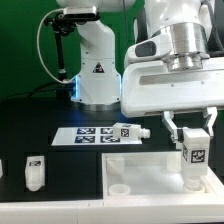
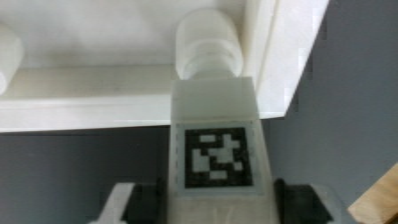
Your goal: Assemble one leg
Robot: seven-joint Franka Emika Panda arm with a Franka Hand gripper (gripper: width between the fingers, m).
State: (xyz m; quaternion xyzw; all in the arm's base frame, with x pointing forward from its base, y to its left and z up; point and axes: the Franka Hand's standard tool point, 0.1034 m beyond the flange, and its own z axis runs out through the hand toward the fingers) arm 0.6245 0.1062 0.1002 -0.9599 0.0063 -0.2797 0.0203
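Observation:
My gripper is shut on a white square leg with a black marker tag on its side. I hold the leg upright over the white tabletop panel at the exterior view's lower right. In the wrist view the leg runs out from between my fingers and its threaded round end points into the panel's corner. I cannot tell whether the end touches the panel. Two more white legs lie on the table, one at the exterior view's left and one on the marker board.
The marker board lies flat in the middle of the black table. The robot's white base stands behind it. A round hole shows in the tabletop panel's near corner.

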